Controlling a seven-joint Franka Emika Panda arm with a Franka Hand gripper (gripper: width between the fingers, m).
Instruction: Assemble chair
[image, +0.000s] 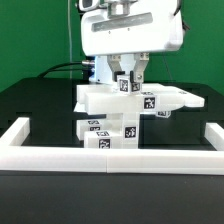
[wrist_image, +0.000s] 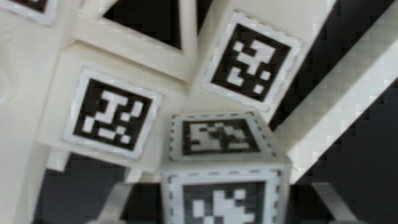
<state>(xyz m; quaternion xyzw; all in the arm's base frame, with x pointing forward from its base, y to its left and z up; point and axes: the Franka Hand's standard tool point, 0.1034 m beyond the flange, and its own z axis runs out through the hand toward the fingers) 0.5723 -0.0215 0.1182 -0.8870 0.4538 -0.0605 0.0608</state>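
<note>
In the exterior view you have the gripper (image: 127, 78) down over the middle of the chair (image: 125, 112), which stands on the black table (image: 40, 100) inside the white border rail (image: 110, 158). The flat seat slab (image: 165, 98) lies level and appears to rest on a cluster of tagged legs (image: 108, 132). It reaches further toward the exterior view's right than the legs beneath it. Out of the slab's top rises a small tagged block (image: 127, 87), which I take to be a separate part, not the back. The dark jaws sit close on either side of that piece, but they are opening, not clamped on it.

In the wrist view you look closely at two large tagged faces (wrist_image: 116, 110) of white chair parts, both tilted in the picture. The small tagged block (wrist_image: 221, 135) is in the middle, showing more than one tag. The grey shapes flanking its near end may be the jaws, but they are too blurred to be sure, so this view does not confirm the release.

My judgement is that you are fastening the small block onto the chair, with the base already together. The next move calls for keeping the piece upright and pressing or turning it straight along its own axis. Don't drag the slab sideways on its legs — the overhang could let it tip. Let go for good only once the joint is home.
</note>
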